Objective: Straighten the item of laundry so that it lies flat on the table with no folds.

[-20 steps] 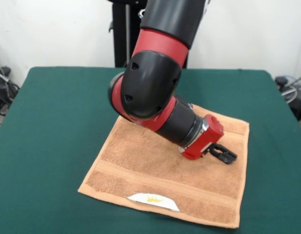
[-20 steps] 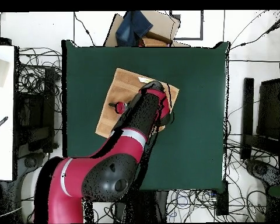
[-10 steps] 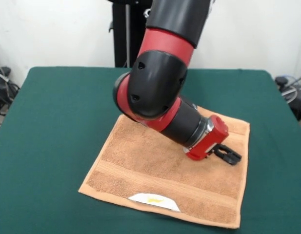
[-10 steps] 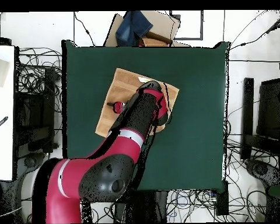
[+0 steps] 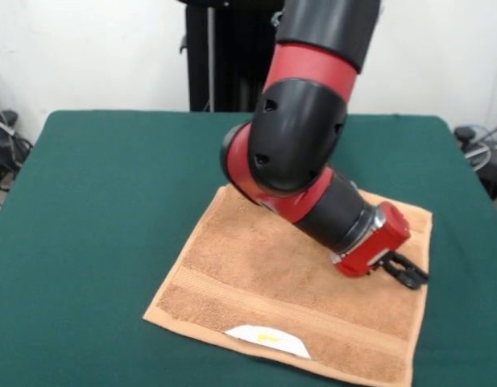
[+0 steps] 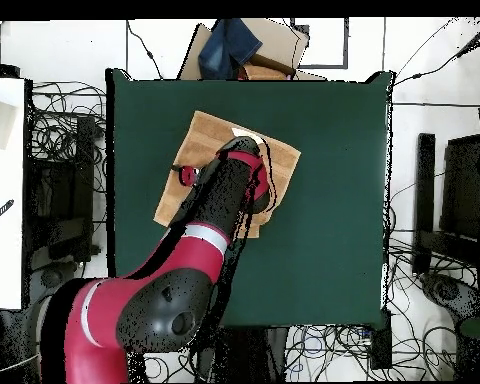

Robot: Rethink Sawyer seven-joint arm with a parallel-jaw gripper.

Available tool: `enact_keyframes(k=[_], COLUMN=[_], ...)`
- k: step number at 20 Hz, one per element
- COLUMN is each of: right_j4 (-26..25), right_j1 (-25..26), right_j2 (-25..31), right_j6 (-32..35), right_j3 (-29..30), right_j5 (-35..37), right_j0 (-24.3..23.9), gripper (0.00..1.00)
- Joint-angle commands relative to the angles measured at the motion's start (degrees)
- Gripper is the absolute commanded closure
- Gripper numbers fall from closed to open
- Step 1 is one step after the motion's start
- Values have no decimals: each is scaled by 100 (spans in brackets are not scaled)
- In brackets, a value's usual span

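the small light orange-tan terry towel point(image 5: 256, 274) is seen spread on the dark green felt-covered worktop point(image 5: 95, 201), lying flat and turned at an angle to the worktop's edges. in the front view it sits right of the middle, towards the near side, and its near right corner is cut off by the picture's lower edge. a white label with a yellow mark point(image 5: 268, 340) is seen at its near hem, and a woven band is seen running beside that hem. the red and black arm point(image 5: 300, 145) is bent low over the towel. the black pincer point(image 5: 407, 272) is held at the towel's right edge, low against the cloth; it is pressed together.
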Motion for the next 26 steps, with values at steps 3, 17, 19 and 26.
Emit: enact_keyframes(k=[3, 17, 19, 26], right_j4=[226, -1334, -1586, -2100], right_j1=[278, -348, -470, -916], right_j2=[783, -1092, -1336, -1546], right_j6=[1807, 2681, 2752, 2955], right_j3=[137, 804, 882, 948], right_j5=[1185, 514, 162, -806], right_j0=[352, 636, 588, 380], gripper=[100, 100, 100, 100])
